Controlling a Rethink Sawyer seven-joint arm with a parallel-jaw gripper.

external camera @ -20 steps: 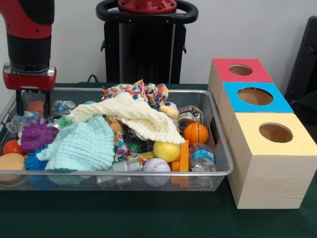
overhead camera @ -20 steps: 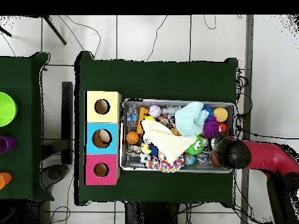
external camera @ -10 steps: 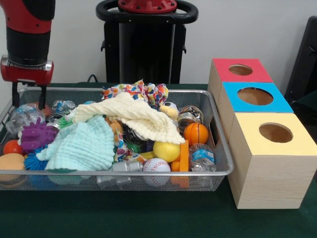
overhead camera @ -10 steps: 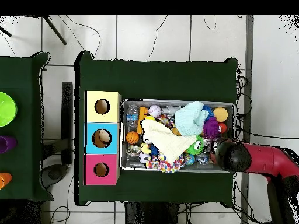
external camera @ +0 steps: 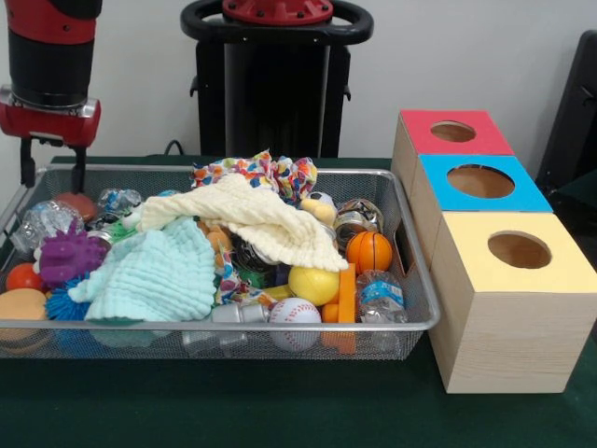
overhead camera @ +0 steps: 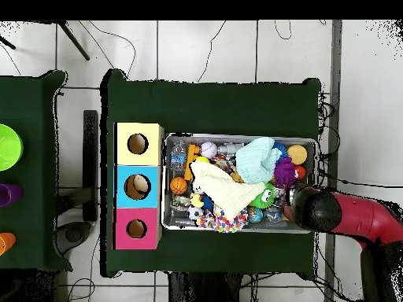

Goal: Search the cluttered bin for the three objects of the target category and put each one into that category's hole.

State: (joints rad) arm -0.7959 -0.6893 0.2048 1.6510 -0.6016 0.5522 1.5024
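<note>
We see the claw [external camera: 50,168] risen clear of the bin's [external camera: 410,245] corner, its prongs apart and empty. No target is lifted; the balls [external camera: 369,251] lie in the bin, beside the holed boxes [external camera: 483,207].

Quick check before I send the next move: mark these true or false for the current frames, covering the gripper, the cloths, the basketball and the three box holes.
1. The gripper hangs empty above the bin's corner. True.
2. The cream cloth lies over the bin's middle. True.
3. The basketball is inside the yellow box. False: it lies in the bin.
4. The blue box stands between the red box and the yellow one. True.
5. The mint cloth hangs over the red box. False: it lies in the bin.
</note>
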